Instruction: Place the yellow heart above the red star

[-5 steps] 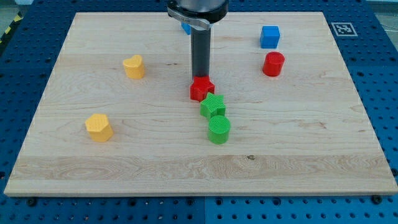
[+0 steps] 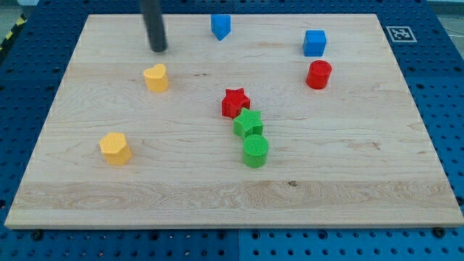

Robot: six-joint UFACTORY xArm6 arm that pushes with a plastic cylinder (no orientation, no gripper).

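The yellow heart (image 2: 156, 77) lies on the wooden board at upper left of centre. The red star (image 2: 235, 103) lies near the board's middle, to the right of the heart and a little lower. My tip (image 2: 159, 49) is at the view's top left, just above the yellow heart with a small gap, and far left of the red star.
A green star (image 2: 248, 124) touches the red star's lower right, with a green cylinder (image 2: 255, 151) below it. A yellow hexagon-like block (image 2: 115, 148) lies lower left. A blue pentagon-like block (image 2: 221, 26), a blue cube (image 2: 315, 43) and a red cylinder (image 2: 318, 75) lie toward the top right.
My tip has moved left and up, from just above the red star to just above the yellow heart. No block has moved.
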